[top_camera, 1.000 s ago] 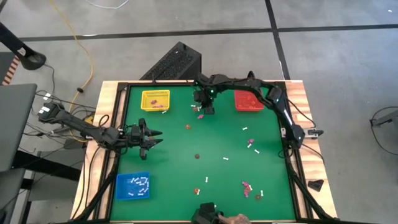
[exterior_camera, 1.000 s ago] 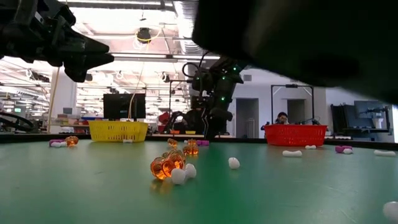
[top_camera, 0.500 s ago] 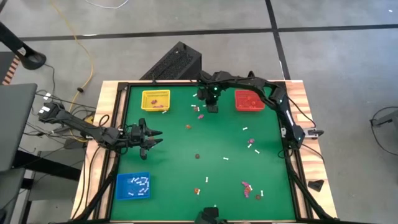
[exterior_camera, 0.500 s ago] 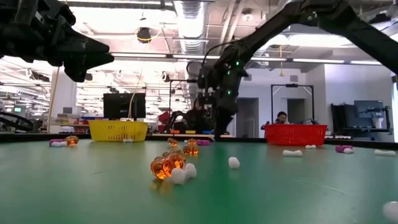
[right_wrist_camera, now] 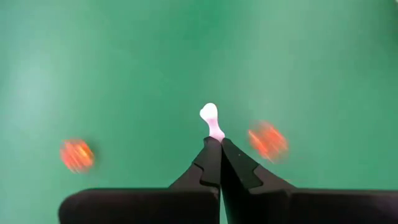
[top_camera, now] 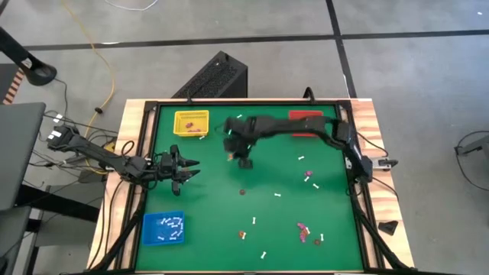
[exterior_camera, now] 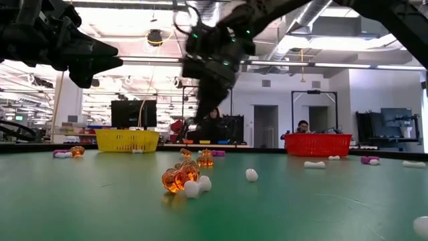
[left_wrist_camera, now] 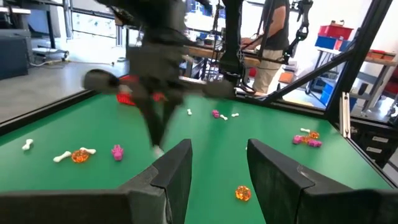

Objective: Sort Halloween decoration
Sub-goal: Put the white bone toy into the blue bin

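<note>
- The right gripper [top_camera: 243,159] has swung away from the far edge of the table, where it hung between the yellow tray [top_camera: 191,122] and the red tray [top_camera: 306,124] a second ago, out over the middle of the green mat [top_camera: 267,176]; its jaws, part open then, are now pressed together.
- Those jaws are clamped on one end of a small white bone trinket [right_wrist_camera: 211,119], seen in the right wrist view; the piece sticks straight out past the fingertips, its long axis in line with the fingers.
- Two blurred orange trinkets [right_wrist_camera: 267,140] lie on the mat below, one to either side of the held bone.
- The blue tray [top_camera: 163,228], already holding white sticks, sits at the near left corner, well apart from the right gripper. In all likelihood it is the bone's destination, which calls for a carry across the mat toward the left side.
- The left gripper [top_camera: 183,169] waits at the left edge of the mat with its jaws apart and nothing between them; it lies nearer the blue tray than the right gripper does.
- More decorations stay scattered: white bones [top_camera: 277,195] at centre right, purple-pink pieces [top_camera: 302,227] near the front edge.
</note>
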You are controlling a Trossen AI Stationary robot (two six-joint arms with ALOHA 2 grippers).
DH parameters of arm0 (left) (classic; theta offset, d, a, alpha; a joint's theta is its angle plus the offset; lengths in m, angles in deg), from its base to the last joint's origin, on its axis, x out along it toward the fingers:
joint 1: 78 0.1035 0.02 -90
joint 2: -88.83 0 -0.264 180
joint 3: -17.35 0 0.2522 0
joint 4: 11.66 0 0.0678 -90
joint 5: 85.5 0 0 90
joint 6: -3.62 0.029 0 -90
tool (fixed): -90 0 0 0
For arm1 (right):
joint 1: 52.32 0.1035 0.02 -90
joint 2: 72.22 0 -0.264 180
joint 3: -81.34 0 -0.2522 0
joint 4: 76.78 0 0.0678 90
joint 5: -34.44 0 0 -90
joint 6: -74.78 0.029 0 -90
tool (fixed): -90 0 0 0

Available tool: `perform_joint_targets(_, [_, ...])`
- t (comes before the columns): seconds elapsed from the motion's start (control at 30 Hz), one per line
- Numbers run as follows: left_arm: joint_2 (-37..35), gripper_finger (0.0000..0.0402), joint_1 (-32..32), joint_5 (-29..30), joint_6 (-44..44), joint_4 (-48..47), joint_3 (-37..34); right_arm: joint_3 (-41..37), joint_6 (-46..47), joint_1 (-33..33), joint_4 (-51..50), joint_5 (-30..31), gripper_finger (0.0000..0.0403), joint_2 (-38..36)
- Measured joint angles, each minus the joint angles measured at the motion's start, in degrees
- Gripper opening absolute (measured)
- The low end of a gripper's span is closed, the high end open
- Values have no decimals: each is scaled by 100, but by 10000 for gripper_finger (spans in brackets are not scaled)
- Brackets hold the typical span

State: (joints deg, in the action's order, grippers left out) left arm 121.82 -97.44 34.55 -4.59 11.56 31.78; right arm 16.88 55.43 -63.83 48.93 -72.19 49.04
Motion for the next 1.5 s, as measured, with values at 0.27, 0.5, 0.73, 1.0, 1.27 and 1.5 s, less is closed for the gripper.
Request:
perform_joint_targets(0.27, [-3, 144, 2, 1153, -61, -59, -1, -11, 479, 1564, 3124, -5, 23, 449])
perform_joint_targets(0.5, [18, 144, 2, 2662, -690, -514, -2, 296, 790, 2337, 5495, 64, 23, 1149])
perform_joint_targets(0.73, [-78, 144, 2, 2804, -944, -790, -2, 1763, 1378, 2451, 5870, 161, 24, 2413])
perform_joint_targets(1.0, [-126, 144, 2, 2728, -902, -820, -1, 3322, 1646, 2374, 5362, 85, 25, 3451])
perform_joint_targets(1.27, [-116, 144, 0, 2638, -898, -980, 0, 3261, 1526, 2257, 4282, 17, 58, 3056])
perform_joint_targets(1.5, [-118, 144, 0, 2472, -897, -1064, 0, 3288, 251, 2103, 405, 32, 62, 1447])
